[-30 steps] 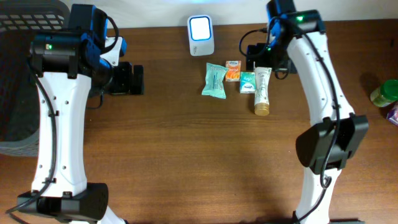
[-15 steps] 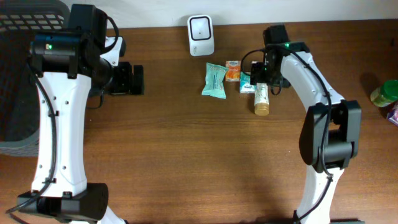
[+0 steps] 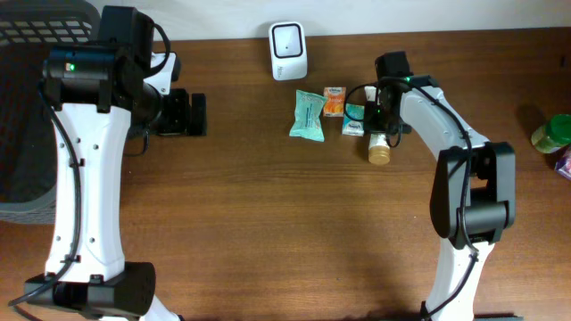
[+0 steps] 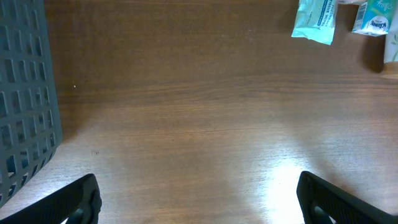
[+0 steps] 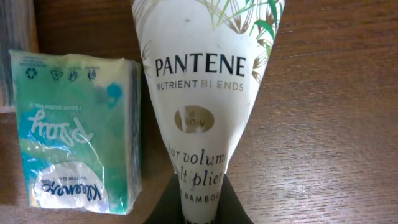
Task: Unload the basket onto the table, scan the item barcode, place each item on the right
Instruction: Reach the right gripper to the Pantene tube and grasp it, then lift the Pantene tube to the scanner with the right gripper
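Pantene tube (image 5: 205, 93): white, lying on wooden worktop (image 5: 323, 124), narrow end pinched in dark claw (image 5: 199, 205). Tissue pack (image 5: 78, 130): green-blue, just beside it, left.

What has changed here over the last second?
The right gripper drew back toward its base, dropped onto the Pantene tube and closed on it. The scanner light went out. The left gripper stayed open and parked; the green-blue tissue pack shifted slightly left, the other small packs did not move.

Table (image 4: 199, 124) wood, grained, soft sheen. Pantene tube (image 5: 205, 93) smooth matt plastic. Tissue pack (image 5: 78, 130) glossy crinkled film.
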You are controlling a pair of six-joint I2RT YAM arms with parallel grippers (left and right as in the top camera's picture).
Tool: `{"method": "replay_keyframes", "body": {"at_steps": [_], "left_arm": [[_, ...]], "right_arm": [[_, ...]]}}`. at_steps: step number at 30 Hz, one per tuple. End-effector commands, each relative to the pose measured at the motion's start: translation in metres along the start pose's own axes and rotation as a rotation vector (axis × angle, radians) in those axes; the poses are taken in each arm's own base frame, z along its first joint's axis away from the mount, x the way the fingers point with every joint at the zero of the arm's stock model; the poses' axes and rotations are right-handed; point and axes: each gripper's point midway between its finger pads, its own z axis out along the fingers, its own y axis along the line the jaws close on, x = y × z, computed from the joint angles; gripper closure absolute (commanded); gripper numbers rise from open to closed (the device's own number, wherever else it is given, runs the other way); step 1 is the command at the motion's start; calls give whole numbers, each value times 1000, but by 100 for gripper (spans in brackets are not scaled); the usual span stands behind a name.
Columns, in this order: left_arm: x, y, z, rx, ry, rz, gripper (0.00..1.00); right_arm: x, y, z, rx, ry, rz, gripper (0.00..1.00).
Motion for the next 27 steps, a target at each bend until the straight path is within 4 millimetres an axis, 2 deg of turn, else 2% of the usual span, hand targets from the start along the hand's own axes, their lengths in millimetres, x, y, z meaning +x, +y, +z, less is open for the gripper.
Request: {"method": "replay_keyframes", "body": {"at_steps": [1,6,9,11,13,15,18,22,25,27], "left_arm": [[0,0,-1,1,-3,17,1],[0,0,-1,1,-3,17,1],[0,0,-1,1,-3,17,1],[0,0,-1,1,-3,17,1],[0,0,-1,1,-3,17,1],[0,0,-1,1,-3,16,1],[0,0,-1,1,-3,17,1],[0,0,-1,1,-3,17,1],[0,0,-1,1,-3,16,1],[0,0,-1,1,-3,17,1]], "right_arm": [[-23,1,-31,-10,-46,11,96],[-60,38,-88,-156,-137,-11,96],[-95,74,-125,-277,-281,-52,96],[-116,102,-141,-327,-402,-89,96],[-127,123,-147,-360,-470,-117,96],[-138,154,-153,-409,-557,-155,96],[-147,189,-141,-424,-635,-187,96],[-158,216,-111,-419,-707,-195,96],[-165,228,-94,-440,-748,-198,96],[-172,231,-93,-453,-789,-195,96]]}}
